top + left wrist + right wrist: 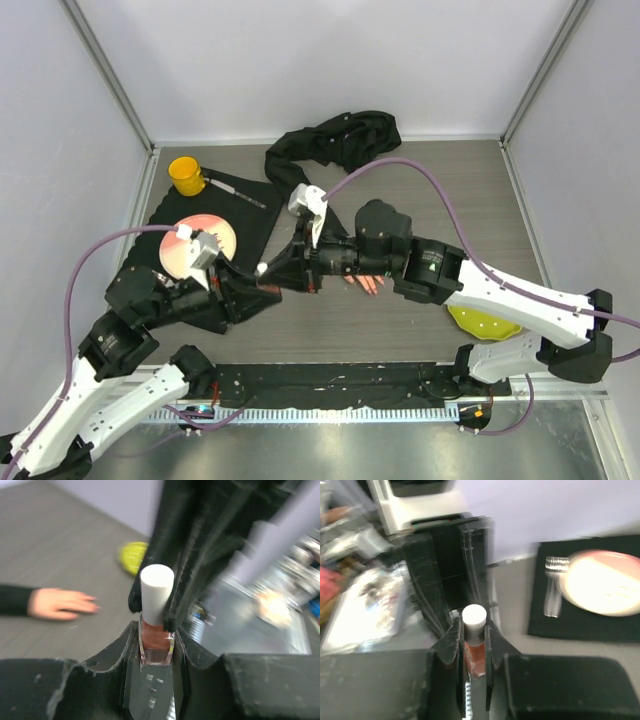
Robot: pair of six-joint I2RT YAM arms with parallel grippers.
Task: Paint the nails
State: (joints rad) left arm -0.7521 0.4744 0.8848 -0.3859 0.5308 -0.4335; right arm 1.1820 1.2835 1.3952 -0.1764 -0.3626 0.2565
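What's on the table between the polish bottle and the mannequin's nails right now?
Only bare table, seen in the left wrist view between the bottle and the nails.

Left arm (70,410), right arm (520,300): white shells on long links, black joints and wrists. Lilac cable (90,255) loops to each pale grey wrist camera (205,250). Left gripper (156,632): matte black fingers (75,690), scuffed edges.

I find a grey wood-grain tabletop (480,200), enclosed on three sides by plain white wall panels (330,60) joined at metal corner posts (108,75); lighting even, bright.
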